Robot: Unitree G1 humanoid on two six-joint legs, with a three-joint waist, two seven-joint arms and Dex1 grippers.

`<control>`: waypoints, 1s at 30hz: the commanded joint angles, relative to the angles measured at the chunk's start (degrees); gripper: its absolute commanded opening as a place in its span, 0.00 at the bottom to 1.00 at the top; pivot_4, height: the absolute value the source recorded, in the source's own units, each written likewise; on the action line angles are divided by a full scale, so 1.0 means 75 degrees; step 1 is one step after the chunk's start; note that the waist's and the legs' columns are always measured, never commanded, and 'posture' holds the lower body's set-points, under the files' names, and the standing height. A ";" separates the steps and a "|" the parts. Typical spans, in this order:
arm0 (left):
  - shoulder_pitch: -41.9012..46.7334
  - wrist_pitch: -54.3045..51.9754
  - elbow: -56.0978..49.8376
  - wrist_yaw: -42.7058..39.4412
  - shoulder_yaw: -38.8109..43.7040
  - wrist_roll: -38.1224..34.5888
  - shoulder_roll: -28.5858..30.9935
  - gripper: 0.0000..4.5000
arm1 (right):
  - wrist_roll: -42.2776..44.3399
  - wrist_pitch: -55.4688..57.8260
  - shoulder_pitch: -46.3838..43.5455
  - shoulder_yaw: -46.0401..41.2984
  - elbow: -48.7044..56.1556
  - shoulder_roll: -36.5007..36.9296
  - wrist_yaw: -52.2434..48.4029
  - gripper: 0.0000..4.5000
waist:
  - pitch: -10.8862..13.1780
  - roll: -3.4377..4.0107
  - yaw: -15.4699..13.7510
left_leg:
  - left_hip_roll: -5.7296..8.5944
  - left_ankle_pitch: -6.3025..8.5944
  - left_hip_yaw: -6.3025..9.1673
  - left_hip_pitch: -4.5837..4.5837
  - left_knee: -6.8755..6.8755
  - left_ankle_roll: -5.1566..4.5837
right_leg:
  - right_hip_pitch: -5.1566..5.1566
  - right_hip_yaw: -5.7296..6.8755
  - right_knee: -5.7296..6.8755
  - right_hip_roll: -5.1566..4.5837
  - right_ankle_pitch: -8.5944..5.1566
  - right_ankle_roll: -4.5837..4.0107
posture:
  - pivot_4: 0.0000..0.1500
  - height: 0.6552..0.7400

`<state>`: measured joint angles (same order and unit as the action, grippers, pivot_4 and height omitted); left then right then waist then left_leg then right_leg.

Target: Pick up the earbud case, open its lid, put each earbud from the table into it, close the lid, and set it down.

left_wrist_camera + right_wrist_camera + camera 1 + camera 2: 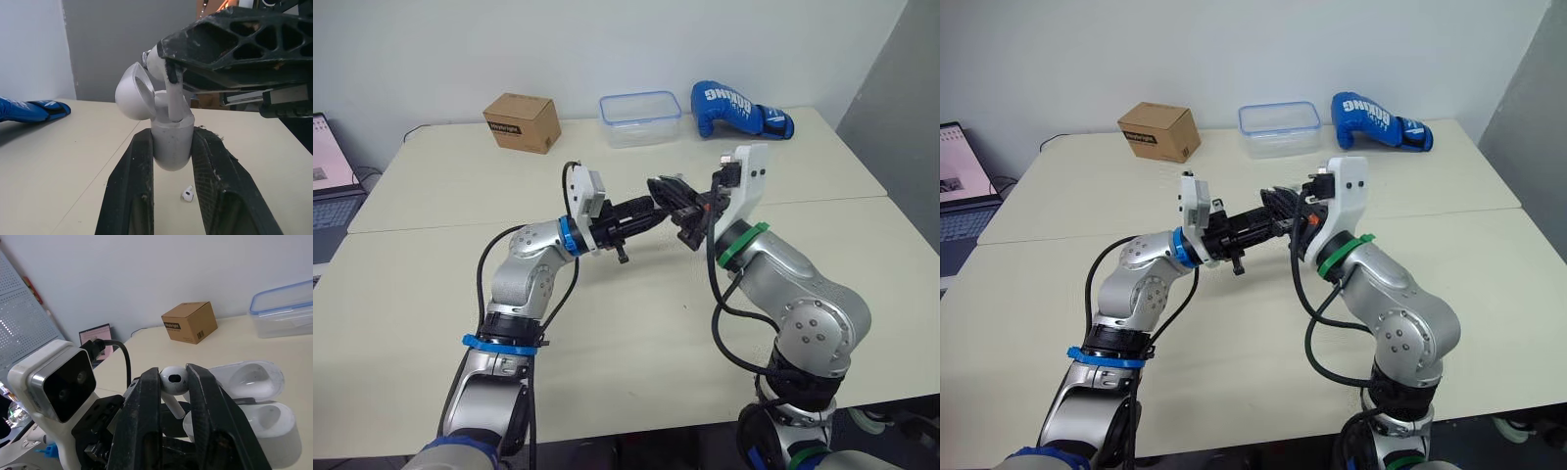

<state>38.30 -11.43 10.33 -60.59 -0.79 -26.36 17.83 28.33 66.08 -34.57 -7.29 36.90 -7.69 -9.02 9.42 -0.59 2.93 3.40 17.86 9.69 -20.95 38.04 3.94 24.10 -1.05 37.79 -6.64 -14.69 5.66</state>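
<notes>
1. The small white glossy plastic earbud case [171,149] is held up in the air over the middle of the pale table [431,294], its rounded lid [132,93] swung open on the hinge.
2. We judge the case light, rigid and slippery. The flat sides of its lower body are the place to grip it, well clear of the lid and hinge. The hinge looks like the weak spot, so we would not push on the lid sideways.
3. The left end effector [172,134] is clamped on that lower body, one black finger on each side, with no gap showing.
4. The right end effector [173,373] is closed on the bulb of a white stemmed earbud [174,100]. The stem points down, with its tip at or just inside a well of the case.
5. This earbud is tiny and smooth, and we judge that it could twist or pop out of a hard pinch. A gentle release once it has seated seems wise.
6. A second white earbud [187,195] lies on the table beneath the case, apart from both end effectors.
</notes>
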 commanded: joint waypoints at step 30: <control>0.0414 -0.0126 -0.0098 0.0149 0.0130 -0.0077 0.0006 0.16 | 0.0396 -0.1191 0.0118 0.0479 -0.0078 0.0102 0.0951 0.08 | 0.0000 0.0000 0.0014 | 0.0000 0.0000 -0.0001 0.0000 0.0000 0.0000 | 0.0000 0.0000 -0.0002 0.0001 0.0000 0.0000 | 1.00 0.89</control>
<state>40.75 -13.31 10.93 -59.38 -0.69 -26.38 17.72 30.39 58.67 -32.50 -3.17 35.03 -6.83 -2.21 9.42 -0.59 3.04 3.40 17.86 9.68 -20.95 38.04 3.94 24.10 -1.05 37.77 -6.63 -14.69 5.66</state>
